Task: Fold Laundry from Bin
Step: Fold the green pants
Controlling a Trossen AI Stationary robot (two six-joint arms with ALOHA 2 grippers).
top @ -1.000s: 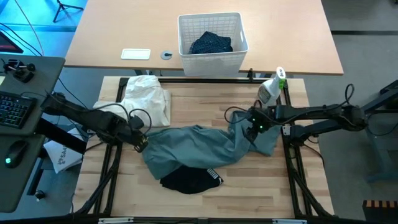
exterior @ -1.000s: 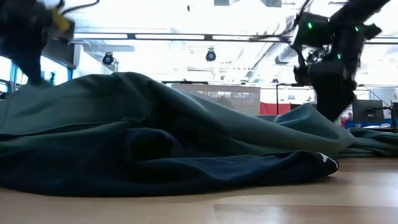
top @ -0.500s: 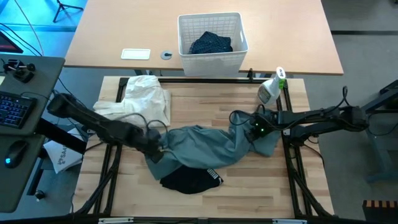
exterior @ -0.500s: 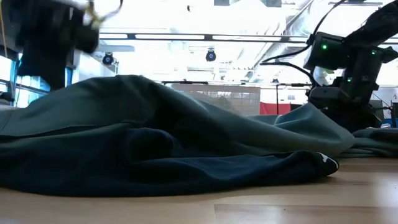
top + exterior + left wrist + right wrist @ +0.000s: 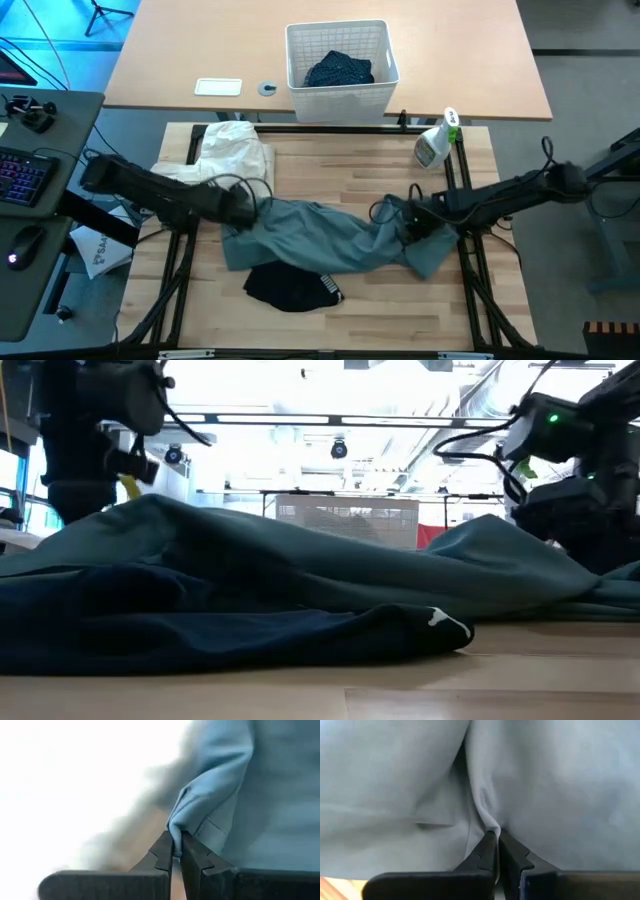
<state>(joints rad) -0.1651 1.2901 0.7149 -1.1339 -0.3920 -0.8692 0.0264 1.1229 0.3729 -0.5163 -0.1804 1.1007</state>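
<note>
A grey-green top lies crumpled across the middle of the wooden table, partly over a black piece near the front edge. My left gripper is shut on the top's left end. My right gripper is shut on its right part. In the low view the top forms a low ridge between the left gripper and the right gripper. A white cloth lies at the far left. Behind the table, the white bin holds navy dotted trousers. My left gripper pinches a folded, stitched edge of the top between its two fingertips, coming steeply from above. The cloth bunches at the tips; the rest of the top lies on the table. My right gripper pinches a raised fold of the top between its two fingertips, coming steeply from above. Creases run out from the pinch. The cloth around it rests on the table.
A spray bottle stands at the table's far right corner. A black frame rail runs along the far edge, with rails down both sides. A white card and a small disc lie on the desk beside the bin.
My left gripper has gone down, first toward the right, then toward the far edge, dragging the top's left end; the hump there has flattened. My right gripper has sunk onto the top's right part. The black piece has slid slightly left.
</note>
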